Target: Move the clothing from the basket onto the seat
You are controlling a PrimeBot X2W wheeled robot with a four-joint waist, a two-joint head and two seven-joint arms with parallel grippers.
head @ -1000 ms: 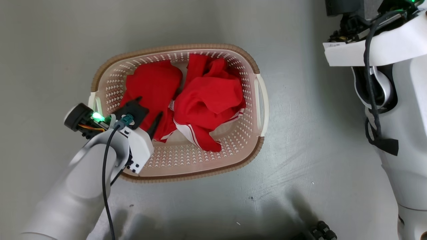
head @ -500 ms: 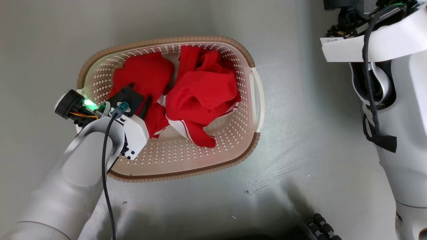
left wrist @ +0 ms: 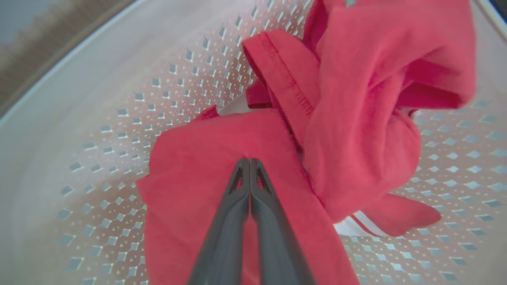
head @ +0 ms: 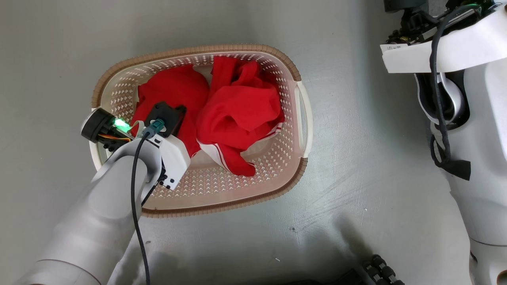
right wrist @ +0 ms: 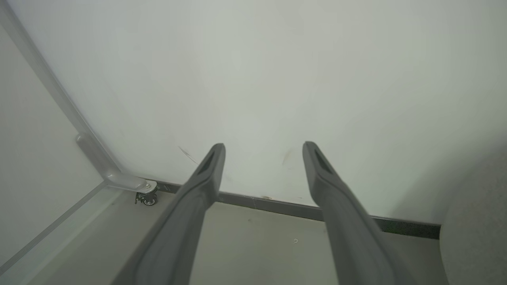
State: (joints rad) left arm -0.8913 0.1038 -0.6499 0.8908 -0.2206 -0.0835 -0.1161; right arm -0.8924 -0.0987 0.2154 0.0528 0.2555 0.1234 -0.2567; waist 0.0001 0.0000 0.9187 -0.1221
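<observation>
The cream perforated basket [head: 302,103] with its brown woven rim stands on the grey floor. Two red garments lie in it: a smooth one on the left [head: 174,85] and a bunched one with white stripe trim on the right [head: 237,114]. My left arm's wrist [head: 164,118] hangs over the left garment. In the left wrist view my left gripper [left wrist: 249,160] is shut, its tips pinching a pucker of that garment [left wrist: 190,174] inside the basket. My right gripper [right wrist: 264,145] is open and holds nothing, facing a pale wall. The seat's grey rounded corner [right wrist: 475,245] shows there.
My own white body with black cables [head: 475,158] stands right of the basket. Dark wheels [head: 382,271] sit at the bottom edge. In the right wrist view a dark baseboard [right wrist: 277,206] and a small caster [right wrist: 148,198] lie along the wall.
My left gripper has gone from open to shut over the left garment and has shifted a little to the right. The camera moved slightly at first.
</observation>
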